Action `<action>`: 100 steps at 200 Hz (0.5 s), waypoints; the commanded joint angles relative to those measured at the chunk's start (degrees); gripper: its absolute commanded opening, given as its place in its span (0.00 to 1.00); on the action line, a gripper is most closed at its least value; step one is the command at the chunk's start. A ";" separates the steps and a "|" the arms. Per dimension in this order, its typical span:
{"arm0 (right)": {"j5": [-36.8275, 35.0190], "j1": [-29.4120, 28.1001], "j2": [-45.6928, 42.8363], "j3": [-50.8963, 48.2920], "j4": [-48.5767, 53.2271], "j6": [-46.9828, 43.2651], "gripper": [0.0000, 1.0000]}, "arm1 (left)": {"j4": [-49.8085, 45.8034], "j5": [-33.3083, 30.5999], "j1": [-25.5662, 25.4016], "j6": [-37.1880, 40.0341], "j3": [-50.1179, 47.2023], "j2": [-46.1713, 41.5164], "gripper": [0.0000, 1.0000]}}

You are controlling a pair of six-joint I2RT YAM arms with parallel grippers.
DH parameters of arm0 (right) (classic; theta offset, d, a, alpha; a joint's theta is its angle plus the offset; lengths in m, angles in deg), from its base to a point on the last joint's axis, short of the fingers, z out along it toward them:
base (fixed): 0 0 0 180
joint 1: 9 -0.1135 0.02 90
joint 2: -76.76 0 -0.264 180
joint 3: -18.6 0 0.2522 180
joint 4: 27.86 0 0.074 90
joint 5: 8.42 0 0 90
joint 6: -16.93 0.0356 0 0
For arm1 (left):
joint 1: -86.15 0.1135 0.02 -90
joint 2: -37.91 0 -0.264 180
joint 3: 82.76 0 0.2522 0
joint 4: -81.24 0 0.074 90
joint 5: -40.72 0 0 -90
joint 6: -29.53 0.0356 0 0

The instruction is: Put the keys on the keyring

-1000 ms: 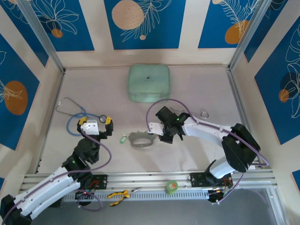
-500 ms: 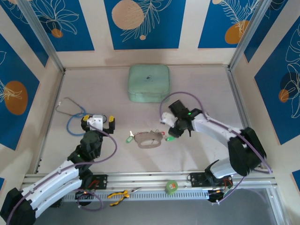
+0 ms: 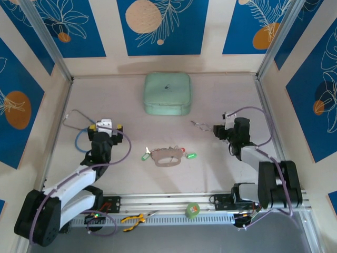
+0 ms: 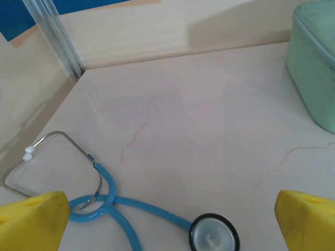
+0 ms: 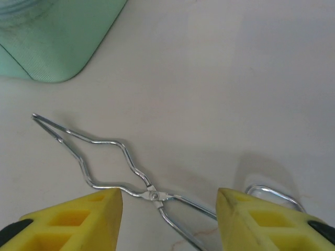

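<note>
The keyring (image 3: 167,157), a pale tan-grey oval loop, lies flat on the table at mid-centre. Keys hang at its ends: a green-tagged key (image 3: 145,156) on the left, another green-tagged key (image 3: 191,156) on the right, and a small red tag (image 3: 182,149) beside it. My right gripper (image 3: 221,129) is off to the right rear of the ring, open, with nothing held. Its yellow fingers (image 5: 78,219) straddle a wire tongs (image 5: 131,178) that lies on the table. My left gripper (image 3: 106,127) stands wide open to the ring's left, over a blue stethoscope (image 4: 123,209).
A mint-green case (image 3: 167,94) sits at the back centre, its corner also showing as the case (image 5: 52,36) in the right wrist view. The stethoscope (image 3: 79,126) lies at the left. A green tape roll (image 3: 192,210) and yellow pliers (image 3: 134,219) rest on the front rail.
My right gripper opened, left the keyring, and pulled back to the right rear over the tongs. The ring now lies flat. My left arm moved lower over the stethoscope.
</note>
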 commanded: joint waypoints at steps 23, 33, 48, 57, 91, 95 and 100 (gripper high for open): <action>7.14 0.93 8.97 -2.29 -26.24 2.24 0.50 | 17.63 4.83 5.30 3.58 -1.24 10.08 1.00; 7.26 0.95 12.90 -3.78 -33.07 2.66 0.50 | 21.21 6.00 6.11 3.77 -1.51 13.27 1.00; 7.63 1.40 11.22 -2.65 -28.42 2.54 0.50 | 26.61 7.88 6.92 4.59 -1.45 18.65 1.00; 8.50 1.60 12.38 -2.48 -29.69 2.71 0.50 | 30.20 8.63 7.14 5.60 -1.27 22.40 1.00; 9.38 2.57 12.04 -0.55 -25.58 3.41 0.51 | 44.17 11.85 9.45 5.24 -1.07 35.25 0.99; 9.39 2.77 12.37 -0.68 -26.34 3.66 0.51 | 40.02 12.60 9.72 4.47 -0.67 33.39 1.00; 9.34 2.86 12.53 -0.78 -26.74 3.82 0.51 | 36.23 14.06 10.18 4.11 -0.15 32.03 1.00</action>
